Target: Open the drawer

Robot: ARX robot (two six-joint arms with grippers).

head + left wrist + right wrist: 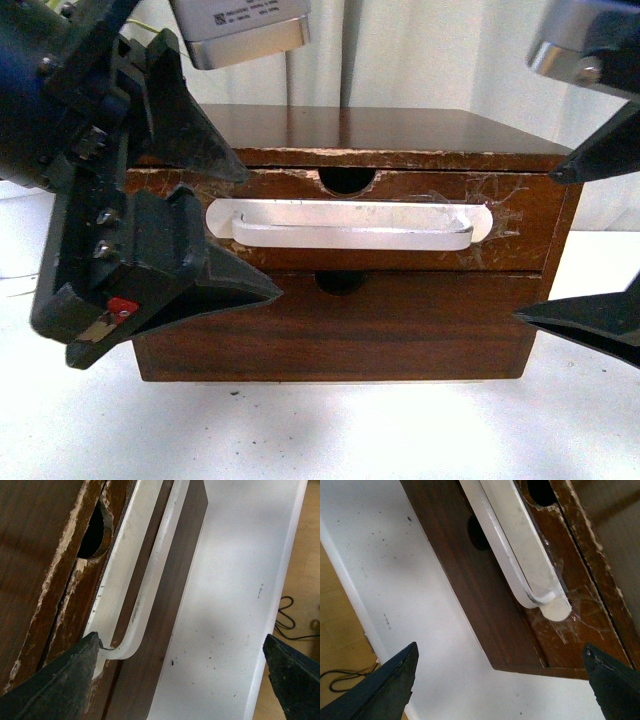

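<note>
The drawer (500, 235) is the upper one of a dark brown wooden chest, shut, with a half-round notch (347, 180) in its chipped rim. Its long white handle (350, 225) is fixed with clear tape. My left gripper (262, 232) is open in front of the handle's left end, one finger above it and one below. In the left wrist view, one finger (65, 680) sits right at the handle's (150, 570) bent end. My right gripper (535, 245) is open at the drawer's right edge. In the right wrist view, the handle's (515, 545) end lies ahead of the open gripper (500, 650).
A plain lower drawer front (340, 330) without a handle lies under the taped one. The chest stands on a white table (320, 430). The grey device (240, 30) in front of the chest is the camera on my left gripper. The table edge (280, 580) borders a wooden floor with a black cable (287, 615).
</note>
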